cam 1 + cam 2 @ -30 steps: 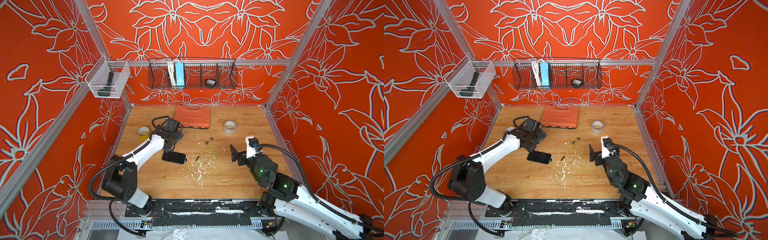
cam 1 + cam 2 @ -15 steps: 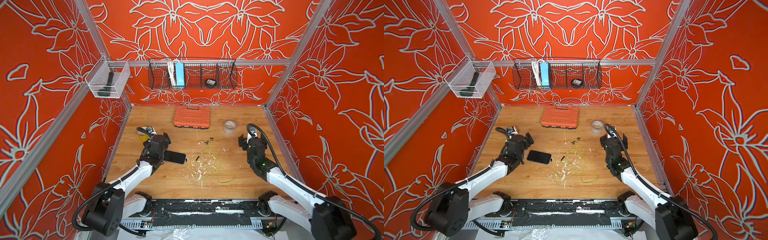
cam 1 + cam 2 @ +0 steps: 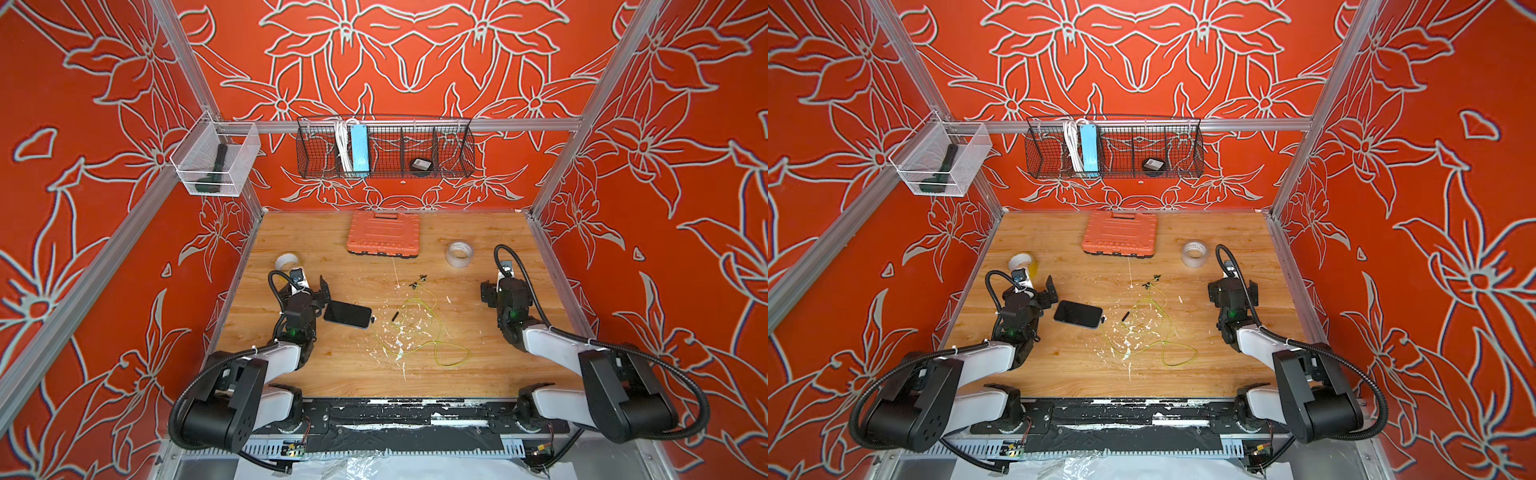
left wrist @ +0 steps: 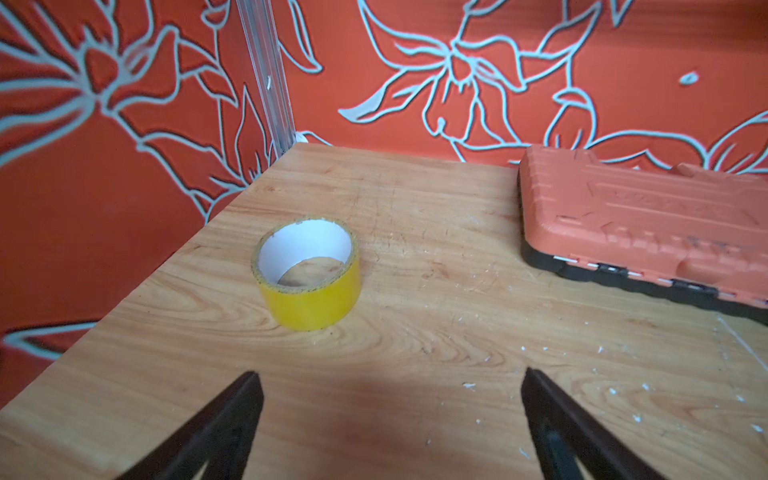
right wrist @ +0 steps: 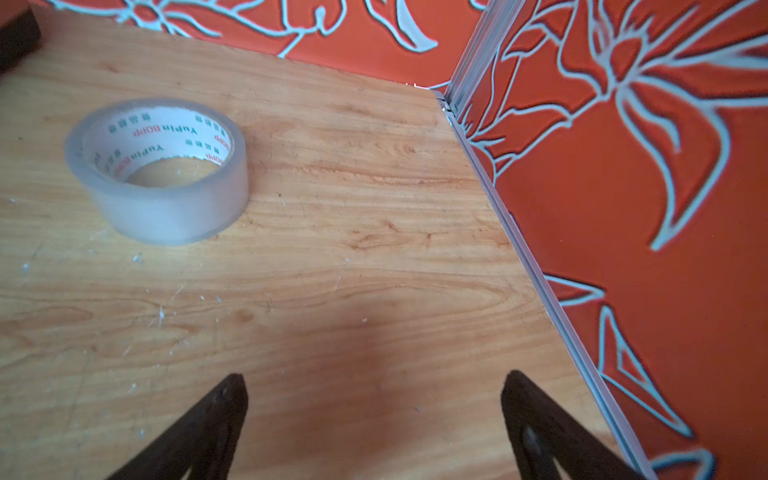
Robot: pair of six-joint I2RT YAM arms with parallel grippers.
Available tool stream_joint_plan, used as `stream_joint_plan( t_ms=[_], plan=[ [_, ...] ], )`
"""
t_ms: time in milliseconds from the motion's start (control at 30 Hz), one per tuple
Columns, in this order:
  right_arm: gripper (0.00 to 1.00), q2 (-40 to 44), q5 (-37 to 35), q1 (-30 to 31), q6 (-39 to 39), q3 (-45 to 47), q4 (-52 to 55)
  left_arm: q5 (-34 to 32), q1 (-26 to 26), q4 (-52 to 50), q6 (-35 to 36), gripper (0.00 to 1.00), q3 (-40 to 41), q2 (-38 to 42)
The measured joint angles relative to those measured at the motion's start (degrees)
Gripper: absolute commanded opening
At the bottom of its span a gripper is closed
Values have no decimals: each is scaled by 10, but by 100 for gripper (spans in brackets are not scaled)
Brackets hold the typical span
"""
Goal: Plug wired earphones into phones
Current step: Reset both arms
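Walls (image 3: 415, 62): orange-red, white floral outlines recorded | table (image 3: 332, 374): light wood grain, white flecks | case (image 3: 384, 232): orange, black-edged | tape roll (image 4: 307, 270): yellow, white core | phone (image 3: 347, 314): black | earphone cable (image 3: 434, 341): yellow-green

The only print I can read is on the clear tape roll (image 5: 166, 212) in the right wrist view. Its white inner core carries "YuPin" in green and "BOPP" in red, repeated around the ring, with small characters in between that I cannot make out. The orange case (image 4: 648, 232) has raised lettering on its lid, too blurred to read.
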State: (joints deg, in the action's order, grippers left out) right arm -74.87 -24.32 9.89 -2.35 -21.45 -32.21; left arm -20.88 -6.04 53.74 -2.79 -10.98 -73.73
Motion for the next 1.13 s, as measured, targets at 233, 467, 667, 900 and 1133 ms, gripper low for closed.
stream_joint_plan(
  t_ms=[233,467,667,900,1133],
  plan=[
    [98,-39,50,-30,5,10,-64,82,26,80,8,98,25,-53],
    [98,-65,92,-44,10,30,-121,123,27,122,18,98,44,-70],
    [98,-67,107,-48,12,32,-135,132,27,133,20,98,43,-70],
    [98,-67,113,-48,12,32,-135,133,27,133,20,98,43,-70],
    [98,-67,113,-48,12,32,-135,133,27,133,20,98,43,-70]
  ],
)
